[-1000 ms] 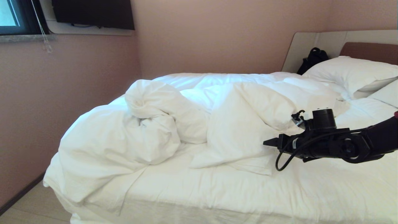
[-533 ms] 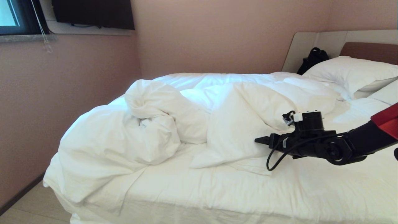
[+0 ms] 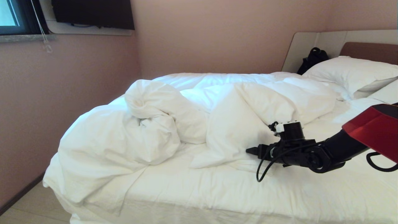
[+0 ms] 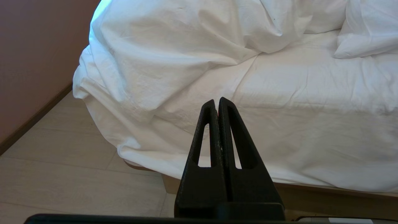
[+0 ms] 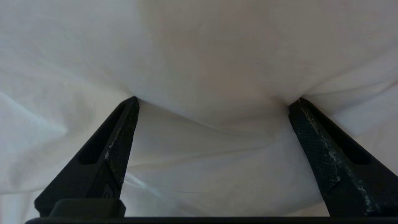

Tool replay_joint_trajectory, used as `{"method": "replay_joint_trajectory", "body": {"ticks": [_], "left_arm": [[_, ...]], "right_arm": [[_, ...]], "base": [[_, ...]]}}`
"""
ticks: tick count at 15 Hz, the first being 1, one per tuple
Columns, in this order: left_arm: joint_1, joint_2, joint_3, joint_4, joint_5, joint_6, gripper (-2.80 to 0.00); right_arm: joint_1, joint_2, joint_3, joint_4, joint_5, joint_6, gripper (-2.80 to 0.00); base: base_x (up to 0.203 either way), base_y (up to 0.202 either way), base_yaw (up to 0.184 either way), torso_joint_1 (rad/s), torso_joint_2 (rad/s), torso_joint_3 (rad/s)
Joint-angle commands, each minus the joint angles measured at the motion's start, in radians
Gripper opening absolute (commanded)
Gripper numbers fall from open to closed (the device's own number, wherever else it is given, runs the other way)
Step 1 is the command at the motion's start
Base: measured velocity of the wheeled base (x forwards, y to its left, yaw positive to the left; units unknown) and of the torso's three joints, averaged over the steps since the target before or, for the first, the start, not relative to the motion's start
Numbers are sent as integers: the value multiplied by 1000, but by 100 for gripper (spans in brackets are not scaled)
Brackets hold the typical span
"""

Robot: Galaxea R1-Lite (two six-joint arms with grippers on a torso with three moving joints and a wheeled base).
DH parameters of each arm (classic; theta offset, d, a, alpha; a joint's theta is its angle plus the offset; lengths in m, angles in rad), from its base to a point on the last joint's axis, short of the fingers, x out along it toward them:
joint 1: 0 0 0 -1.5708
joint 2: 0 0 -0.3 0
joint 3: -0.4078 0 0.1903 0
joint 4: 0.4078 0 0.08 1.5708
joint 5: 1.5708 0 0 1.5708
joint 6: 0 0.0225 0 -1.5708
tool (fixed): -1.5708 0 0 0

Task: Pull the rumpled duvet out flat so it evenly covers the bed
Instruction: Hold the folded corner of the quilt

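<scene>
**Ana:** Since a second ago the right arm has reached further across the bed and dropped lower; its right tool now noses into the near fold of the duvet, where before it hung short of the cloth; bedding and camera have not shifted.

**Ben:** And the duvet itself?

**Ana:** Heaped in a rumpled ridge along the far side and the foot end, one knotted lump near the middle; only a strip along the near edge, right of the foot end, shows the flat sheet; two pillows lie at the headboard with a black bag propped beside them.

**Ben:** The tools?

**Ana:** The right one stands spread wide, holding nothing; in the wrist view both fingertips press on white cloth that bulges between them. The left tool is clenched empty, parked low by the bed's foot corner.

**Ben:** So the step in hand is the grasp?

**Ana:** Likely; done well, it should push in until a thick fold sits deep between the fingers, close on the duvet alone and not the sheet under it, then draw steadily toward the near edge; a shallow pinch on puffy cotton would probably slip.
</scene>
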Motion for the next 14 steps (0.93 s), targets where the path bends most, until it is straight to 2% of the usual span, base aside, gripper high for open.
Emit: {"method": "replay_joint_trajectory", "body": {"ticks": [1,2,11,14], "left_arm": [[0,2,0,1,0,0,-280],[0,1,0,1,0,0,-280],[-1,2,0,1,0,0,-280],[-1,2,0,1,0,0,-280]], "right_arm": [[3,30,1,-27,-31,-5,0],[3,33,-1,-27,-35,-5,-280],[8,17,5,-27,-45,-3,-280],[22,-53,16,-24,-46,0,-280]], "base": [[0,0,0,0,0,0],[0,0,0,0,0,0],[0,0,0,0,0,0],[0,0,0,0,0,0]]}}
